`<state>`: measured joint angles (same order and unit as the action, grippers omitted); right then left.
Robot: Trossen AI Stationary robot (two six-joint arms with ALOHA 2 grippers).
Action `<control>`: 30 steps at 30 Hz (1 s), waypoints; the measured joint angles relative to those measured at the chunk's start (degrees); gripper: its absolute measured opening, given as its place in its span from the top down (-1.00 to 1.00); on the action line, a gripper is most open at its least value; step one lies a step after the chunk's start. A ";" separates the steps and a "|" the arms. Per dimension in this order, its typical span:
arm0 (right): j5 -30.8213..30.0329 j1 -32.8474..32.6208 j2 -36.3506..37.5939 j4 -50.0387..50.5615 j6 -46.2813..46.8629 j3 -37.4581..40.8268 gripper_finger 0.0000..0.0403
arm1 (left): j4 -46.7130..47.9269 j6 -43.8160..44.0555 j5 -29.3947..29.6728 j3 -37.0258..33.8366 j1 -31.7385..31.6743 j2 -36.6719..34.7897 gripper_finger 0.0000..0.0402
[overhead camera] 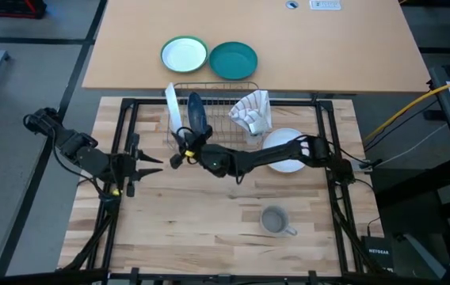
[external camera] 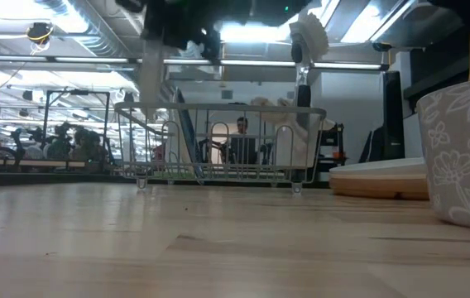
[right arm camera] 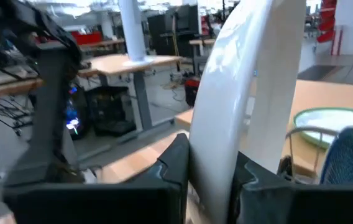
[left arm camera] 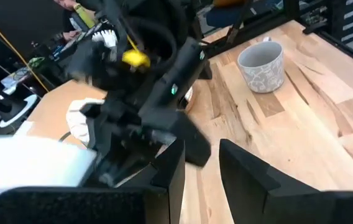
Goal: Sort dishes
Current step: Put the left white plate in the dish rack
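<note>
A wire dish rack (overhead camera: 213,111) stands at the table's far middle. A dark blue plate (overhead camera: 197,115) stands on edge in it. My right gripper (right arm camera: 210,162) reaches across from the right and is shut on a white plate (overhead camera: 171,105), which stands on edge at the rack's left end. Another white plate (overhead camera: 286,149) lies on a tan plate (external camera: 380,187) to the right of the rack. The grey mug (overhead camera: 275,220) stands upright near the front. My left gripper (left arm camera: 201,168) is open and empty, left of the rack. My right gripper pinches the white plate's rim (right arm camera: 217,146) between its two fingers (right arm camera: 176,158), one on each face. The fingers come level from the right. The plate stands upright on edge, its lower part (external camera: 149,103) down by the rack's left end.
A green-rimmed white plate (overhead camera: 184,54) and a teal plate (overhead camera: 233,60) lie on the tan table beyond the rack. A white patterned item (overhead camera: 253,111) sits in the rack's right part. Black frame rails (overhead camera: 122,158) run along the table's sides. A person (external camera: 242,141) shows beyond.
</note>
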<state>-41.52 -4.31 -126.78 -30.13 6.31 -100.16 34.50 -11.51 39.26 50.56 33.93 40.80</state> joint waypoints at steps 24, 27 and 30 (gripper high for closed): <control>-1.49 4.52 -3.15 -0.13 3.98 -0.02 0.80 | 0.87 -5.53 -0.02 -0.04 0.00 0.00 0.55; -1.56 5.02 -3.34 1.28 5.57 -0.03 0.79 | 0.90 -5.47 -0.02 -0.04 0.00 0.00 0.55; -2.22 5.52 -3.84 1.60 6.00 -0.05 0.77 | 0.90 -5.44 -0.02 -0.04 0.00 0.00 0.55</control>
<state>-43.74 1.21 -130.62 -28.53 12.32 -100.21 35.40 -16.95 39.24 50.52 33.93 40.80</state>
